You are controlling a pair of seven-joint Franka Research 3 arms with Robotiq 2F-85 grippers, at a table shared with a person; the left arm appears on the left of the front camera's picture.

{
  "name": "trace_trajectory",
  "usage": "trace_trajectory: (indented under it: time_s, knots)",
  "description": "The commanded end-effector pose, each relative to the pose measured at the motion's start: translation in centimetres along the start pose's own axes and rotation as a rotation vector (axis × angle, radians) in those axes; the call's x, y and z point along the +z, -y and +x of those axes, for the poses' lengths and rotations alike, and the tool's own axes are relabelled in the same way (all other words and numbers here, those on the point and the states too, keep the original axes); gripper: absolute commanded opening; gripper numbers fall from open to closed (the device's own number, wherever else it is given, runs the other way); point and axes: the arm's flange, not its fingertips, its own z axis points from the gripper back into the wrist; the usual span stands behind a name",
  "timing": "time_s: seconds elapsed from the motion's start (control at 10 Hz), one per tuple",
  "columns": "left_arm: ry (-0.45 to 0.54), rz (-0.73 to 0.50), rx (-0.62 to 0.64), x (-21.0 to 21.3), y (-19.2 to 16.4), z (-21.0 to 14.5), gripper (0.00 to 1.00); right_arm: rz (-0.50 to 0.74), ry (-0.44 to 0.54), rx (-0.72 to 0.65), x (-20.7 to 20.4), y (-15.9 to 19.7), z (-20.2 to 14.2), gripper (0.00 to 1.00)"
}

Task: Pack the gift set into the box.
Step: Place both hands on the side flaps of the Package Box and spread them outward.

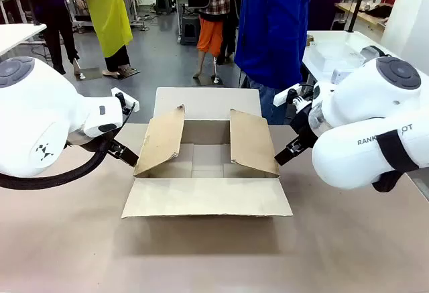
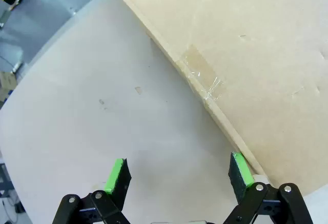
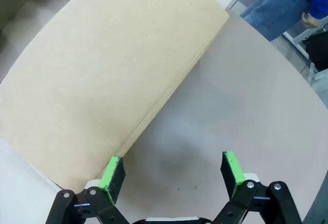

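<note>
- Nearest us, bare table (image 1: 67, 253). The box (image 1: 206, 199) sits mid-table, and its near flap lies flat towards the robot.
- Left end effector (image 2: 178, 175): fingers apart, holding nothing. It is low over the table on the box's left, and one green pad (image 2: 241, 168) is just beside the cardboard edge. We can't tell if they touch.
- Right end effector (image 3: 173, 171): fingers apart and empty, mirrored on the box's right. One pad (image 3: 111, 171) is at the edge of the cardboard there, and again contact is unclear.
- Left flap (image 1: 161, 140) and right flap (image 1: 253, 140) stand up and lean inward, narrowing the mouth.
- We judge the step in hand is opening those two flaps. Both should be pushed outward together and from low down, so the light carton doesn't slide or twist. They should then stay folded back.
- The box is plain brown corrugated card. It is wide and shallow, with a clear tape patch on its left side, and its floor looks bare.
- The far flap (image 1: 206, 102) lies flat, pointing away from the robot.
- Beyond it, a person in blue (image 1: 275, 31) stands at the table's far side.
</note>
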Motion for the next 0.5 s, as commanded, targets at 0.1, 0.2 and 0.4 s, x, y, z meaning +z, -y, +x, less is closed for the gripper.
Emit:
trace_trajectory:
  time_s: [0.1,0.2,0.4]
  knots:
    - [0.001,0.0,0.0,0.02,0.01,0.01,1.0,0.0,0.0,0.0,0.0,0.0,0.0,1.0]
    - [0.001,0.0,0.0,0.02,0.01,0.01,1.0,0.0,0.0,0.0,0.0,0.0,0.0,1.0]
    - [0.001,0.0,0.0,0.02,0.01,0.01,1.0,0.0,0.0,0.0,0.0,0.0,0.0,1.0]
